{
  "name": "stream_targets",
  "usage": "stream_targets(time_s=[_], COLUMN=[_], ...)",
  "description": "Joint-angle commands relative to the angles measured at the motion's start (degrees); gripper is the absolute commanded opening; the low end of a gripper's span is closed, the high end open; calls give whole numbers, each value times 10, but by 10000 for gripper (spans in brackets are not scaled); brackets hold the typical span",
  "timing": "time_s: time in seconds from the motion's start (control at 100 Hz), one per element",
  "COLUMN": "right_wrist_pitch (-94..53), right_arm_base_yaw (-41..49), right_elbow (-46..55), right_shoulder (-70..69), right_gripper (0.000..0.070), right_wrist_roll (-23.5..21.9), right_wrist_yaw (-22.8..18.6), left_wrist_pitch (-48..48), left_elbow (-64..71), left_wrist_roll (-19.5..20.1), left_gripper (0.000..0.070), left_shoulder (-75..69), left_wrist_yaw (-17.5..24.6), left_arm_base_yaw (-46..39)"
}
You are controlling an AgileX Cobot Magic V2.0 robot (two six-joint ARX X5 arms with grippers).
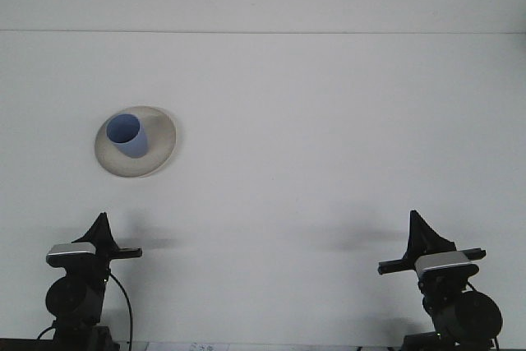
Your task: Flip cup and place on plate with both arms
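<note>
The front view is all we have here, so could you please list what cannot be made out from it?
- Left tool and right tool: too small to judge open or shut.
- Both arm bases: cut off by the bottom edge.
- Plate centre: hidden by the blue cup.

Even, bright, diffuse light over the white table (329, 137); no glare. Soft faint shadows lie on the table just beyond the left gripper (100, 228) and right gripper (421, 228). Faint shading under the plate (160, 150) on its near edge. Slightly soft focus overall, mild grain; table's far edge reads straight.
</note>
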State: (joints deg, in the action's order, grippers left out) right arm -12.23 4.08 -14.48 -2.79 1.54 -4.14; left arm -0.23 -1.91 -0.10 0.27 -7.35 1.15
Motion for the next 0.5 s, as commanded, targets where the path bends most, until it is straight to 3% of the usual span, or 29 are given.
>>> stream_targets(time_s=[0.0, 0.23, 0.49], right_wrist_pitch=[32, 99, 75], right_arm_base_yaw=[-29, -60, -64], right_elbow=[38, 139, 137], right_shoulder=[13, 27, 27], right_gripper=[4, 4, 4], right_wrist_roll=[-12, -26, -31], right_wrist_yaw=[-17, -19, -19], left_wrist_pitch=[7, 7, 6], left_elbow=[11, 11, 11], left_wrist_roll=[-4, -4, -4], left_gripper=[15, 15, 15], left_shoulder=[-1, -1, -1], left_wrist_yaw=[-1, -1, -1], left_arm_base_yaw=[-1, 0, -1])
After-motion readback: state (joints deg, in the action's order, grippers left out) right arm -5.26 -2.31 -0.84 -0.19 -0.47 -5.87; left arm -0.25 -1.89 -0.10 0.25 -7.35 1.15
